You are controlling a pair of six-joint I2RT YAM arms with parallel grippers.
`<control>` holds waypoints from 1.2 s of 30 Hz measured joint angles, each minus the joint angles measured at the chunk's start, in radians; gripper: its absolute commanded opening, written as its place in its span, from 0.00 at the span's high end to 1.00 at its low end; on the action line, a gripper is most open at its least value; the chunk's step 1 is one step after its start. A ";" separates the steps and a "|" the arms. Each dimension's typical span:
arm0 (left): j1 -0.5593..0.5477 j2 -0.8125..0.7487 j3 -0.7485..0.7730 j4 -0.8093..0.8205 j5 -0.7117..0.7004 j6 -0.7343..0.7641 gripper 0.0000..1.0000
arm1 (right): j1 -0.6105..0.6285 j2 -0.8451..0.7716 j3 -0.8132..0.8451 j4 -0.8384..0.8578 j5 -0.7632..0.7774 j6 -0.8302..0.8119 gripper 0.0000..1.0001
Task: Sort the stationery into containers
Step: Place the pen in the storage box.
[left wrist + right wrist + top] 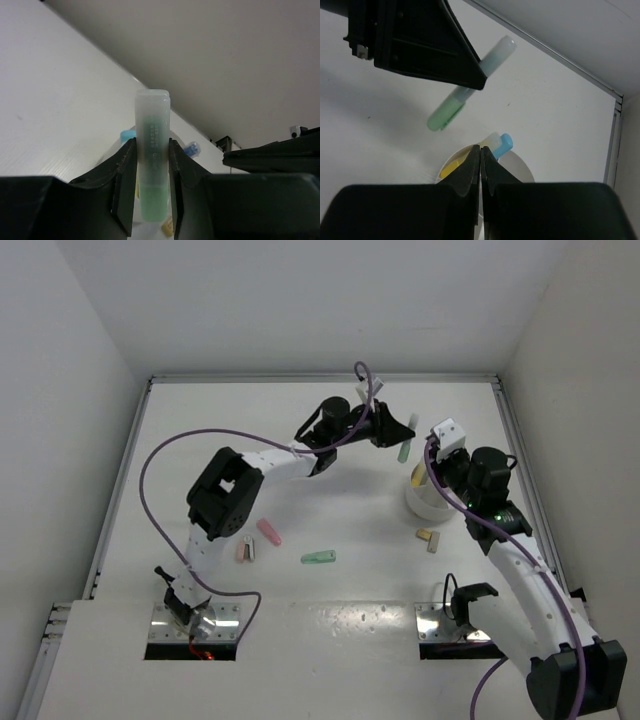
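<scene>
At eleven o'clock of the tub, left gripper grasps a green stick (right gripper clenched, empty); next, probably centre over it and release.

This is a robotics lab cell: a bare white table is boxed in by plain white walls at its left, far and right edges. A metal rail runs along the far edge and down both sides. The white-and-black left arm and right arm stand on metal plates set in cut-outs at the table's near edge, and purple cables loop loose from them above the table, under flat, even light.
</scene>
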 measured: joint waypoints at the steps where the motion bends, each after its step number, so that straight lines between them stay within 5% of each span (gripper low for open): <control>1: -0.007 0.019 0.012 0.030 0.008 -0.010 1.00 | 0.000 0.000 0.000 0.000 -0.002 -0.002 1.00; 21: -0.065 0.199 0.059 0.375 0.035 -0.135 1.00 | 0.000 0.000 -0.005 0.000 -0.006 -0.013 1.00; 36: -0.070 0.317 0.143 0.388 0.035 -0.167 1.00 | 0.000 0.003 -0.005 0.000 -0.006 -0.021 1.00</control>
